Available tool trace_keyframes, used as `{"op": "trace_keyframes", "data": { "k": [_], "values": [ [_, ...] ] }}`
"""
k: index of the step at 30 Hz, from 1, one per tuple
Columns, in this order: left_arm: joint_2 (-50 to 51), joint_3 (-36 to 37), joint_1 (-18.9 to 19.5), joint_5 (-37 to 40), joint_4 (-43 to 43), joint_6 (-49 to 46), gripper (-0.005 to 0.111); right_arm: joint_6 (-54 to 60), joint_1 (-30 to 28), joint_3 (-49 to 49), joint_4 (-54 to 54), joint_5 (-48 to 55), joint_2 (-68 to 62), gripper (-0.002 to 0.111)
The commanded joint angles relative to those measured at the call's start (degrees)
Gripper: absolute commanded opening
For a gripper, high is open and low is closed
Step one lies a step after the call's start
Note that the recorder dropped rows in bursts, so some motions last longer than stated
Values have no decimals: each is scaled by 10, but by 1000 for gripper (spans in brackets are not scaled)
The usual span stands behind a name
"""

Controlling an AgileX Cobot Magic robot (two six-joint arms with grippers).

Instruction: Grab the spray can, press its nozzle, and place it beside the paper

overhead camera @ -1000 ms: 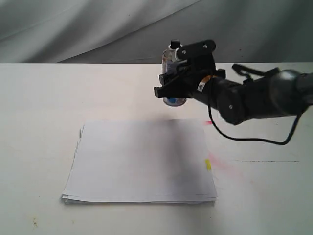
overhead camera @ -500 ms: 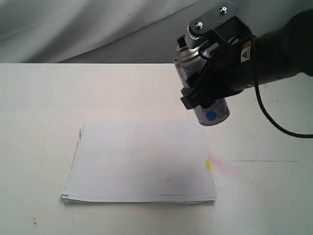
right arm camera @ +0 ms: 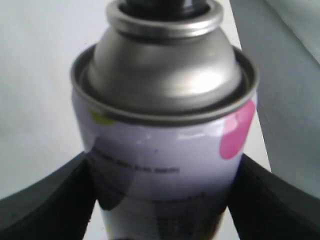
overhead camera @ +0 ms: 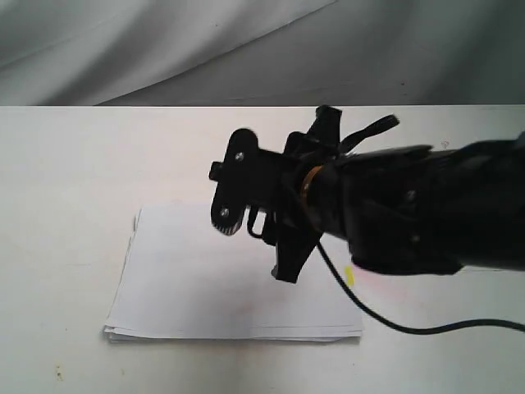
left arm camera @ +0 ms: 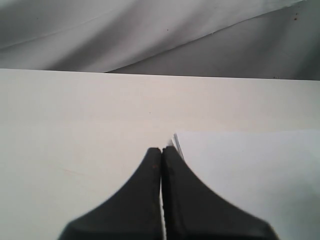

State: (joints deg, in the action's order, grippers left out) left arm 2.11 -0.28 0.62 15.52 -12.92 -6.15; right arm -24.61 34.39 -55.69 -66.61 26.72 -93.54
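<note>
While right gripper clamps spray can | axis along fingers, nozzle outward | left gripper closed, empty

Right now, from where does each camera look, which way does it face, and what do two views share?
Exterior view: off the arms, raised, looking down across the table to a grey cloth; the right arm fills its right side.
Left wrist view: low over the table, facing the paper corner; the shut left gripper shows.
Right wrist view: close behind the right gripper, facing the spray can it clamps.
Shared: exterior and left wrist views both show the paper.
</note>
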Motion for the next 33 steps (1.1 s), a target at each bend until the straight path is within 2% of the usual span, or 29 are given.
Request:
{"op": "trace_keyframes", "data": {
  "k": [1,9,21,24,33],
  "values": [
    [-4,3,-2,-3,0,-1,0,-48,17,-1,-73,14,-36,0],
    [-4,3,-2,-3,0,-1,0,-60,17,-1,-84,74,-47,0],
    [-4,3,-2,-3,0,-1,0,-57,17,-1,-84,69,-47,0],
    [-4,3,-2,-11,-25,2,0,-57,17,-1,-84,69,-47,0],
    [-4,3,-2,-142,-109,2,0,-57,17,-1,-84,69,-47,0]
  ]
}}
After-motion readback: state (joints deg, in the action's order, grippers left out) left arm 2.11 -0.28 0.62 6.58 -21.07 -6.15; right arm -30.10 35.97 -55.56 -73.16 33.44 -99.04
